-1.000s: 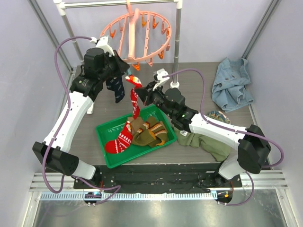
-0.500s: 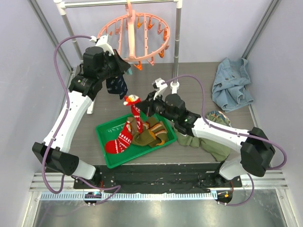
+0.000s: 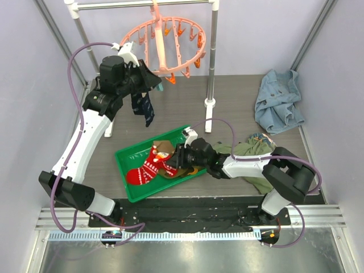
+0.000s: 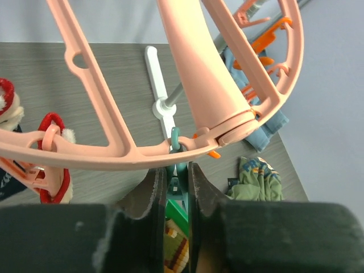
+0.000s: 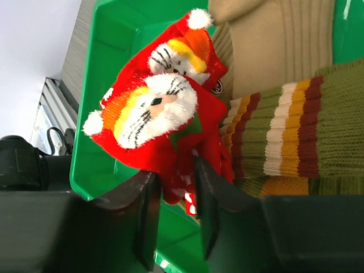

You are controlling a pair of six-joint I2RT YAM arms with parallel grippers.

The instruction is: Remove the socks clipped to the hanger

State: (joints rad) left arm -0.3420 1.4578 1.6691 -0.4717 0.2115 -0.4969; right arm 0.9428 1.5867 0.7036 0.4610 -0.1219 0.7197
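The salmon-pink hanger point(image 3: 165, 40) hangs from the rack; its ring fills the left wrist view point(image 4: 114, 152). My left gripper point(image 3: 152, 84) is up under the ring, shut on a teal peg point(image 4: 176, 145). The dark navy sock point(image 3: 142, 105) hangs just below it. My right gripper point(image 3: 177, 158) is low in the green tray point(image 3: 128, 156), opening to let go of a red Santa sock point(image 5: 165, 114). Another red sock point(image 3: 145, 168) and olive striped socks point(image 5: 296, 131) lie in the tray. Red sock parts point(image 4: 54, 170) show at the left of the left wrist view.
The white pole rack point(image 3: 212, 57) stands behind the tray, its foot on the table point(image 4: 162, 108). A blue denim garment point(image 3: 278, 99) lies at the back right. An olive-green shirt point(image 3: 250, 156) lies under my right arm, right of the tray.
My right gripper has come down from near the hanger into the tray, carrying the red sock. The left gripper stays at the hanger's rim; the hanger has swung slightly.
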